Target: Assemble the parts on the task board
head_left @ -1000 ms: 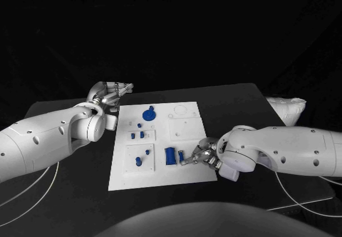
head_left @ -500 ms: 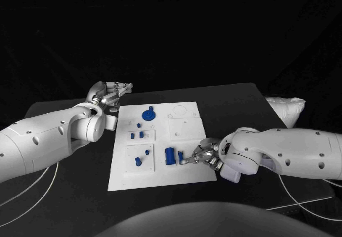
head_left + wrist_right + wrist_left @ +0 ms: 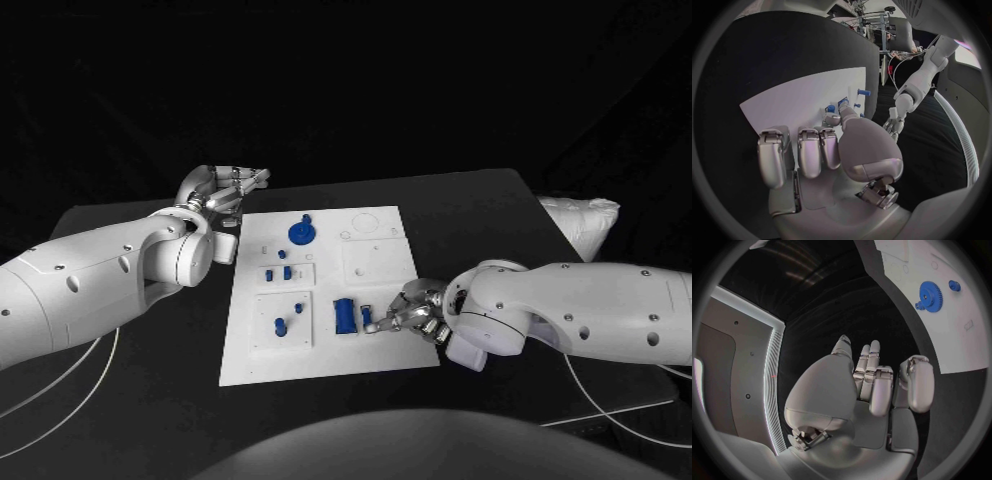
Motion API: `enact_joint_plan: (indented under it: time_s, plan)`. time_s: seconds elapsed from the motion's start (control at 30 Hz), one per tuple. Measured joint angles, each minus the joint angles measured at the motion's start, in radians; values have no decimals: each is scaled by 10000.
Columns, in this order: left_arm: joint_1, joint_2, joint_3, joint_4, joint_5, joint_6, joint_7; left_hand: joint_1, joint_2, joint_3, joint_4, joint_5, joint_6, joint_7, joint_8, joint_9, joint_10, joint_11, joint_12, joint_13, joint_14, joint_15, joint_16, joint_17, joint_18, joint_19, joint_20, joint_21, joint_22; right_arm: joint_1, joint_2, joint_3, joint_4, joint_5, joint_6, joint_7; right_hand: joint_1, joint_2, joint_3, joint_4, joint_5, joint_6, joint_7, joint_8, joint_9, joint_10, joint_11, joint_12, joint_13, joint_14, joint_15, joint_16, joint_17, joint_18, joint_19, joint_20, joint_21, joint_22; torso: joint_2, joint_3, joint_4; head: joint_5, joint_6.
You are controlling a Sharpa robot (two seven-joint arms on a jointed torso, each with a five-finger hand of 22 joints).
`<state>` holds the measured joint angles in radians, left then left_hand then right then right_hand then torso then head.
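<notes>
**Clerk:** Silver item one: left hand, logged at ten o'clock off the task board, just past its far left corner, over the black table. In the left wrist view the same hand shows fingers loosely curled, apart, nothing in them; it touches nothing.

**Checker:** And the board's contents, going across?

**Clerk:** White plate, centre of table. Blue gear at twelve o'clock, seated near the far edge. Small blue pegs left of centre. Blue pieces on the raised square at eight o'clock. Blue cylinder lying flat at five o'clock, and just beside it a small blue part.

**Checker:** Right hand?

**Clerk:** Right hand, at four o'clock on the board's near right edge, fingertips reaching toward that small part. Whether it pinches the part or merely touches it, I cannot tell; in the right wrist view the thumb and a finger close near a blue piece, the rest curled.

**Checker:** Risks to enter?

**Clerk:** By my judgement: a thin pinch on so small a part could let it twist or drop, and a sideways nudge might shift the cylinder next to it. Nothing holds the plate down, so pressure at its edge could slide it.

**Checker:** Surface and room?

**Clerk:** Matte black tabletop, dark cloth behind, white bundle at three o'clock off the table's edge, white cables trailing below the right arm.
</notes>
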<state>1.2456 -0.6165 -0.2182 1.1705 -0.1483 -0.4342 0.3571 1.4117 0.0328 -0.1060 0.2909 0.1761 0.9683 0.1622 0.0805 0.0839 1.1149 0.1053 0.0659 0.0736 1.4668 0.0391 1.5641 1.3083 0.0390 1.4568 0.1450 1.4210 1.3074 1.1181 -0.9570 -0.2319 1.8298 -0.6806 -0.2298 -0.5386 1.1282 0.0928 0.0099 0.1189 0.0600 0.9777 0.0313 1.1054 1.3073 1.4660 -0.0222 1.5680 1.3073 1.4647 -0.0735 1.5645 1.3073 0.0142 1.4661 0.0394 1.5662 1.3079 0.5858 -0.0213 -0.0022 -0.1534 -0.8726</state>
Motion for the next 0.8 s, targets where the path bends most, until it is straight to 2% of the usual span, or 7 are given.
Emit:
enact_joint_plan:
  time_s: [0.27, 0.8]
  plan:
    - [0, 3, 0, -4, -1, 1, 0, 0, 0, 0, 0, 0, 0, 0, 0, -1, 0, 0, 0, 0, 1, 0, 0, 0, 0, 0, 0, 0, 0, -9, 7, -1, 19, -760, 138, -134, 126, -87, 68, -106, 0, 108, -11, 95, 10, 0, 0, 0, 8, 0, 0, 0, 0, 0, 0, 0, 0, -1, -1, 1, -1, -21, 0]
    - [0, 19, 0, -14, -3, 11, -1, 0, 0, 0, 0, 0, 0, 0, 0, -2, 0, 0, 0, -1, 0, 0, 0, 0, 0, 0, 0, 0, 0, -14, 180, -1, -205, -1485, 300, -480, 227, 14, 98, -157, 0, 106, -9, 53, 26, 0, 0, 0, 7, 0, 0, 0, 7, 0, 0, 0, 0, -3, -1, 0, 2, -50, 0]
